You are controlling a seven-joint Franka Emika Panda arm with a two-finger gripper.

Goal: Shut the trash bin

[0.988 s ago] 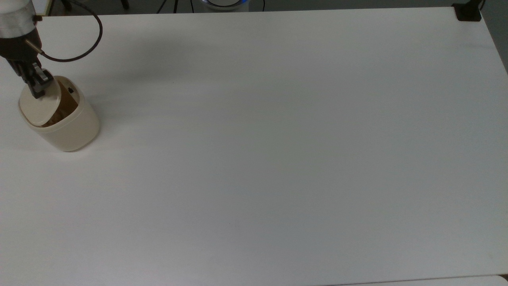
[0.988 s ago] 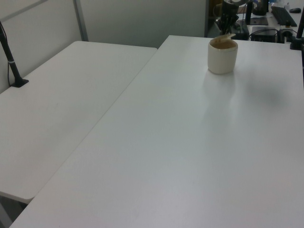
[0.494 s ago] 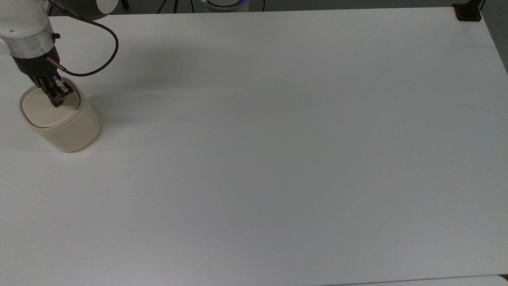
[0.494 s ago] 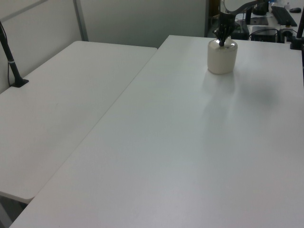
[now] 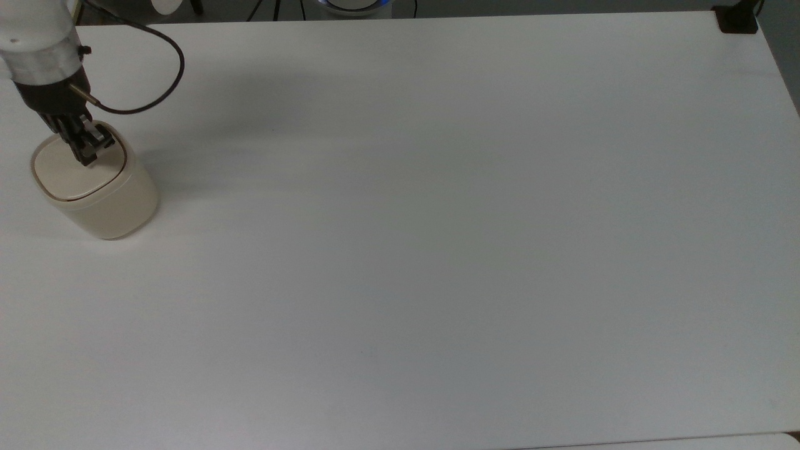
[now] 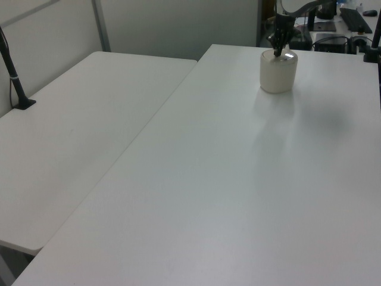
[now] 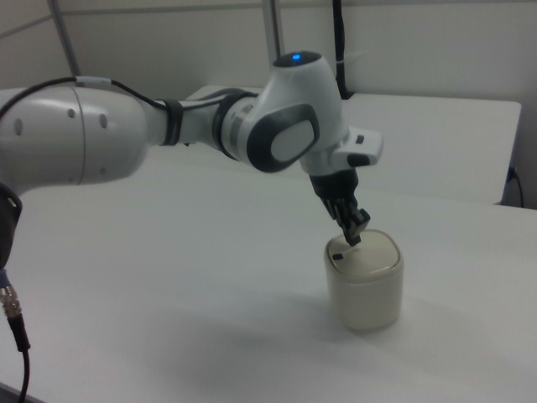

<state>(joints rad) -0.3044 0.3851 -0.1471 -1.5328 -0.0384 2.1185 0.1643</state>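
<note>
Resting at the top view's far left of the worktop [image 5: 400, 250], the trash bin [image 5: 106, 200] has its lid [image 5: 69, 175] flat, seemingly latched, the gripper [image 5: 87, 153], fingers clenched together, tip on it, so lifting clear comes next.

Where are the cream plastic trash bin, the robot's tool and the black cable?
Cream plastic trash bin [image 5: 109, 209]: top view, on its side wall.
Tool [image 5: 86, 157]: top view, at its tips over the flat lid.
Black cable [image 5: 177, 75]: top view, on the loop's outer bend.
</note>
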